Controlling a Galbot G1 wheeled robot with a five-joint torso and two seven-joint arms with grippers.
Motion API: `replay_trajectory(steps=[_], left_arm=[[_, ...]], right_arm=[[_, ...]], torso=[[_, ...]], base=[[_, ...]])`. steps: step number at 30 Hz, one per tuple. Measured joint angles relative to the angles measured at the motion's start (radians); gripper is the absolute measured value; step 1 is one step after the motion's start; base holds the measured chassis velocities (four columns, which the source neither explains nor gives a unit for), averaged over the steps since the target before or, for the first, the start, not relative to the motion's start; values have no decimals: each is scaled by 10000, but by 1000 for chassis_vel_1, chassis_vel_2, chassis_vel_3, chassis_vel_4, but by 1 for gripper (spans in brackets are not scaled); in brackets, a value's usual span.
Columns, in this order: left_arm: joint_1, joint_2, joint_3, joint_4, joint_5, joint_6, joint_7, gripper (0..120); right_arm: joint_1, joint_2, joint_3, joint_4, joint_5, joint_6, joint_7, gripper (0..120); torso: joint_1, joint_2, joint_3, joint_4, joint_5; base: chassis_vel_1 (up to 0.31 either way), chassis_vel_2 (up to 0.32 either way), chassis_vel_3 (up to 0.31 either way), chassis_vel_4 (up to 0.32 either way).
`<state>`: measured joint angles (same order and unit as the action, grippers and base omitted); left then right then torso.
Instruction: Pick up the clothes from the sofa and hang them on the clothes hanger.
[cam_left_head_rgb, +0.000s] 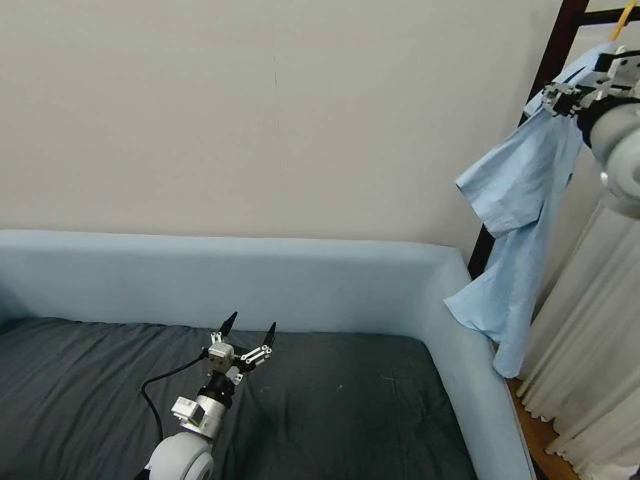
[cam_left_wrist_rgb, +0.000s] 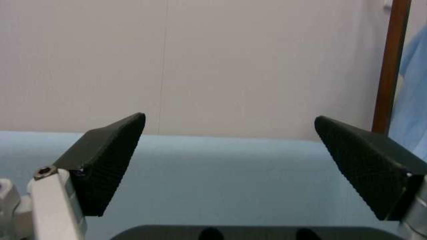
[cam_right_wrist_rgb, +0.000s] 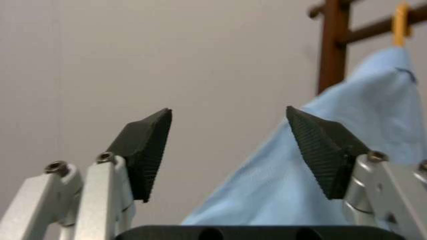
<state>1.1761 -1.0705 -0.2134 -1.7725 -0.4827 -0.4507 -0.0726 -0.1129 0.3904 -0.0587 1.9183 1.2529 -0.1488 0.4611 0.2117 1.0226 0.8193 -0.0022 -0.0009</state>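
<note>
With the blue shirt (cam_left_head_rgb: 520, 200) draped on the wooden rack (cam_left_head_rgb: 553, 55) past the sofa's (cam_left_head_rgb: 300, 280) right end, the right hand (cam_right_wrist_rgb: 228, 111), spread wide and empty, should back off straight without snagging cloth, while the left hand (cam_left_head_rgb: 250, 330) hovers wide open above the seat.

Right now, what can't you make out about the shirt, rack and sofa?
Hanger: the shirt covers all but a yellow bit, right wrist view.
Rack: head view, top cut off by the edge, foot behind the shirt and sofa.
Sofa: head view, left end and front cut off.
Right gripper: open by the shirt; contact unclear.
</note>
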Motion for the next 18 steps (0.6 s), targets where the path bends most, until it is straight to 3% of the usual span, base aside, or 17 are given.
replay_trajectory(steps=[3, 8, 10, 11, 12, 13, 14, 15, 16, 18], left_arm=[[388, -357, -429, -558, -2, 85, 13, 100], [1046, -855, -1032, -1408, -42, 570, 1, 100], [1892, -1330, -1771, -2206, -63, 1100, -48, 100], [1892, -1330, -1771, -2206, -63, 1100, -48, 100], [2370, -1597, -2191, -2589, 3, 1267, -58, 100], [2934, -1944, -2670, -3016, 179, 1469, -105, 100], [3293, -2237, -3001, -3286, 550, 1572, -177, 100], [3500, -2432, -3148, -3337, 852, 1329, -209, 100], [3500, -2432, -3148, -3337, 852, 1329, -209, 100], [3803, -2730, -3288, -3253, 1344, 799, -165, 100]], right_arm=[[-1381, -55, 567, 438, -1112, 1185, -708, 80], [-3278, 507, 1305, 836, -1860, 1974, -1288, 93], [-4367, 1583, 1421, 794, -2650, 2449, -2062, 100], [-4367, 1583, 1421, 794, -2650, 2449, -2062, 100], [-4688, 2217, 1388, 640, -3139, 2612, -2421, 100], [-5274, 3035, 1551, 499, -3917, 2773, -2843, 100], [-6384, 3914, 2138, 424, -5024, 2951, -3218, 100], [-7350, 4551, 2573, 342, -5779, 3152, -3506, 100], [-7350, 4551, 2573, 342, -5779, 3152, -3506, 100], [-8963, 5705, 3539, 194, -6939, 3364, -4214, 100]], torso=[[0, 0, 0, 9, 1], [1, -1, 2, 9, -2], [1, -1, 2, 3, 3], [1, -1, 2, 3, 3], [1, -1, 2, 8, 1], [1, -1, 4, 32, 3], [2, -1, 2, 32, -6], [1, -1, 2, 13, -4], [1, -1, 2, 13, -4], [1, -2, 2, 2, 7]], base=[[0, 0, 0, 0], [0, 0, 0, 0], [0, 0, 0, 0], [0, 0, 0, 0], [0, 0, 0, 0], [74, 28, 27, 31], [74, 28, 37, 31], [0, 0, 0, 0], [0, 0, 0, 0], [0, 0, 0, 0]])
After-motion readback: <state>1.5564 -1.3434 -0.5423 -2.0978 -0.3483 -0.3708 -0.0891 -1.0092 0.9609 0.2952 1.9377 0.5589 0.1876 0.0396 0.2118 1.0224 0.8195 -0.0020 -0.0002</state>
